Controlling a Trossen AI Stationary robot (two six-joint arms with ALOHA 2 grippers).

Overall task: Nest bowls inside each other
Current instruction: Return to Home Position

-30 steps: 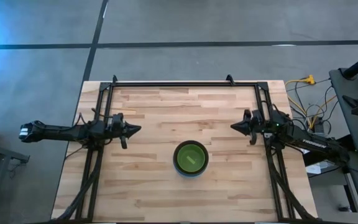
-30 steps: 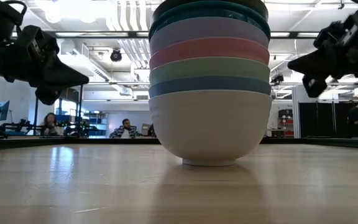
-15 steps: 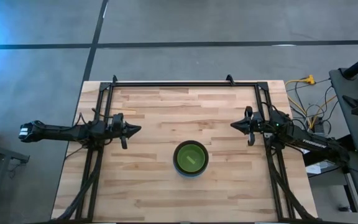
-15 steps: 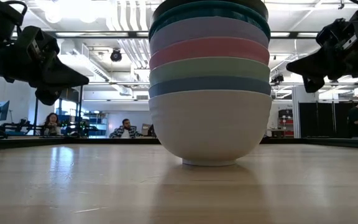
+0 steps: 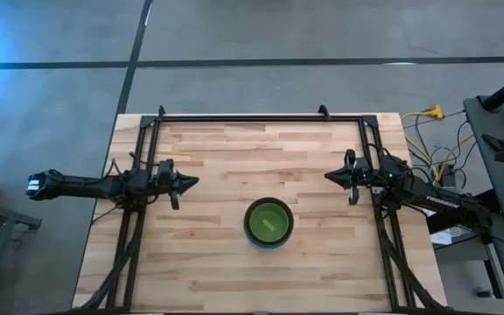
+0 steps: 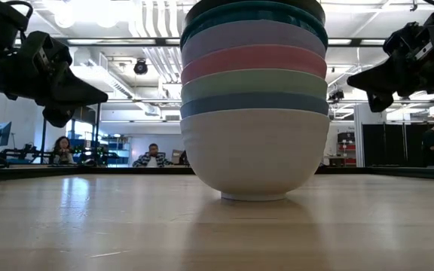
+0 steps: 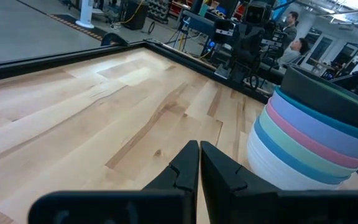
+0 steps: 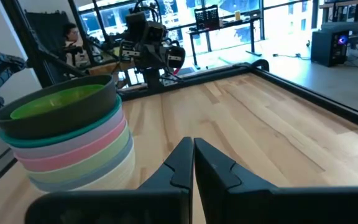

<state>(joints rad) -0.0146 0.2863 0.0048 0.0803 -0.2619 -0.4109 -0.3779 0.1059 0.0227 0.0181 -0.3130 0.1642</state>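
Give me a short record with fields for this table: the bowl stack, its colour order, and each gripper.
Stack: small round plastic bowls nested in one stack, mid-table on the wooden table
Bottom: white bowl, resting on the table
Above it, in order: blue bowl, pale green bowl, pink bowl, lavender bowl, teal bowl
Top: bright green bowl inside a dark bowl
Left gripper: shut, empty, at the table's left side, apart from the stack
Right gripper: shut, empty, at the table's right side, apart from the stack
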